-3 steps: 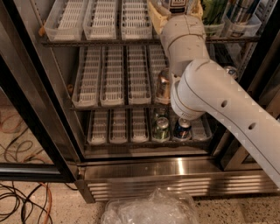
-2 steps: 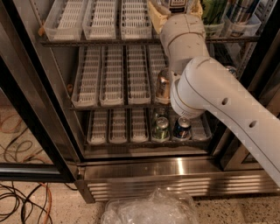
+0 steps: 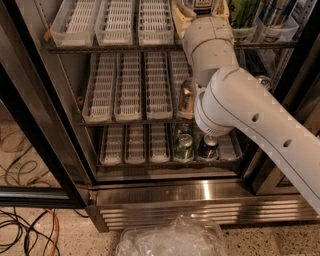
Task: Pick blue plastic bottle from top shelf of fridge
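Closest of all, a crinkly clear plastic bag (image 3: 170,241) lies on the speckled floor (image 3: 75,240). Some cables (image 3: 22,227) curl on the floor to the left.

Just behind the bag is the shiny ribbed grille (image 3: 200,212) at the bottom of the fridge (image 3: 165,192). Its black-framed glass door (image 3: 35,135) stands open on the left.

The big white arm (image 3: 250,117) comes in from the right and bends up in front of the racks.

On the lowest rack, a green can (image 3: 184,148) and a blue can (image 3: 208,148) stand side by side, just under the arm's round joint. On the middle rack, a brownish can (image 3: 186,95) stands just left of the arm. The white slotted trays (image 3: 130,87) to the left of these cans hold nothing.

Farthest up is the top shelf (image 3: 115,48), with more white trays on it. The end effector (image 3: 200,14) is up here, at the very top edge of the view. The arm's wrist hides most of it, so I cannot tell how far open it is or if it has hold of anything. The blue plastic bottle (image 3: 202,4) stands on the top shelf right at the end effector. Only a bit of its dark label shows. A green bottle (image 3: 242,12) stands just to its right.
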`<state>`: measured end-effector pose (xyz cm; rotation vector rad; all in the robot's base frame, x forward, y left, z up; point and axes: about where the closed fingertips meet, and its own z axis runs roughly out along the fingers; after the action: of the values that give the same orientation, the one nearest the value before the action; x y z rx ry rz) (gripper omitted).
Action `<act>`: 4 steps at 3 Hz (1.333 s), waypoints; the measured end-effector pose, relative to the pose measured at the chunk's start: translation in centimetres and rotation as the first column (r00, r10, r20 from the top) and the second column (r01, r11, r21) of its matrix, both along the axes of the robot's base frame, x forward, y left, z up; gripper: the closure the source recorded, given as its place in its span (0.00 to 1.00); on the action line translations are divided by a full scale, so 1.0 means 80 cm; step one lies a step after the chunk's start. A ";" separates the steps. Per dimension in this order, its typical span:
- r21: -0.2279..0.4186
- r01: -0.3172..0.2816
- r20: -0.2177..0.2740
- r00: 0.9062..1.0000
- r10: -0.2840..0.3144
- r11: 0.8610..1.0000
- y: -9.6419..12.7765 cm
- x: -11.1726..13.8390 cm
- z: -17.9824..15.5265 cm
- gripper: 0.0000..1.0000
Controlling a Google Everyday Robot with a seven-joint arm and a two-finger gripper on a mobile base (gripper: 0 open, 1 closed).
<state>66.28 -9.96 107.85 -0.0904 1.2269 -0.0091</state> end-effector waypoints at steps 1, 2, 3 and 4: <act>0.000 0.000 0.000 1.000 0.000 1.000 0.000 0.000 0.000 0.70; 0.000 0.000 0.000 1.000 0.000 1.000 0.000 0.000 0.000 0.93; 0.000 0.000 0.000 1.000 0.000 1.000 0.000 0.000 0.003 1.00; 0.000 0.000 0.000 1.000 0.000 1.000 0.000 0.000 0.006 1.00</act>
<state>66.28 -9.96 108.29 -0.0904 1.2269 -0.0090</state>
